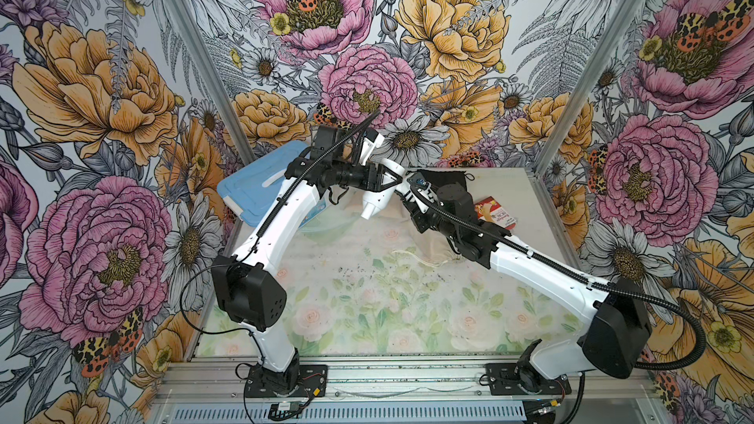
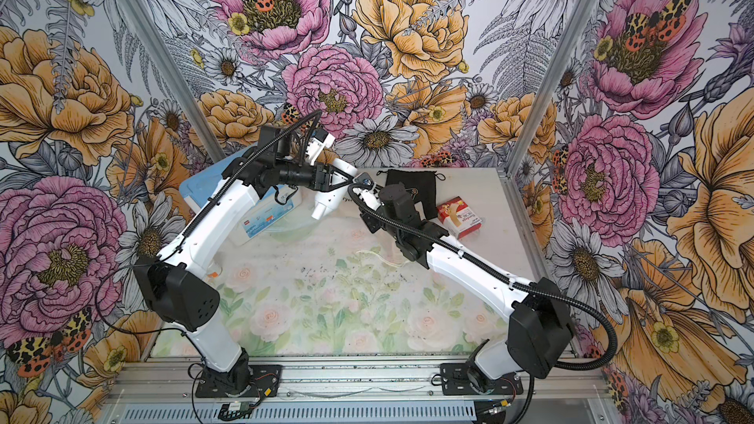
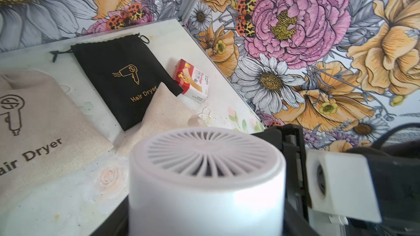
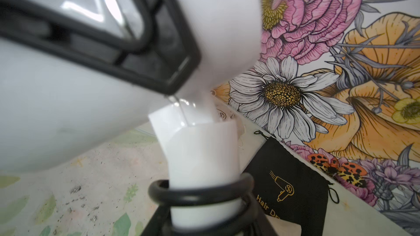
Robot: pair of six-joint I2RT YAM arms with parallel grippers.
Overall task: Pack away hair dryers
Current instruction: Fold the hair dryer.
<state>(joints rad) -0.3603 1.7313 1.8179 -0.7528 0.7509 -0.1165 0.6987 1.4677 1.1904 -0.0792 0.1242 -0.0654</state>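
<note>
**White dryer gripped at both ends**

Upper centre in both top views, the glossy white plastic hair dryer (image 1: 372, 202) (image 2: 324, 202) is clamped round its wide barrel in the left jaws, above the floral table (image 1: 367, 299). Its cord-wound handle is pinched in the half-closed right jaws. Were one grip loosened early, the smooth shell could be twisted free and dropped short of the beige cloth pouch (image 3: 45, 114).

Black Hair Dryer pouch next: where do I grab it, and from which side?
Pinch the gathered mouth hem of the black pouch, the end toward the back wall, coming straight down from above. It lies flat, so likely only that bunched edge gives purchase; a beige pouch corner overlaps its near end.
</note>
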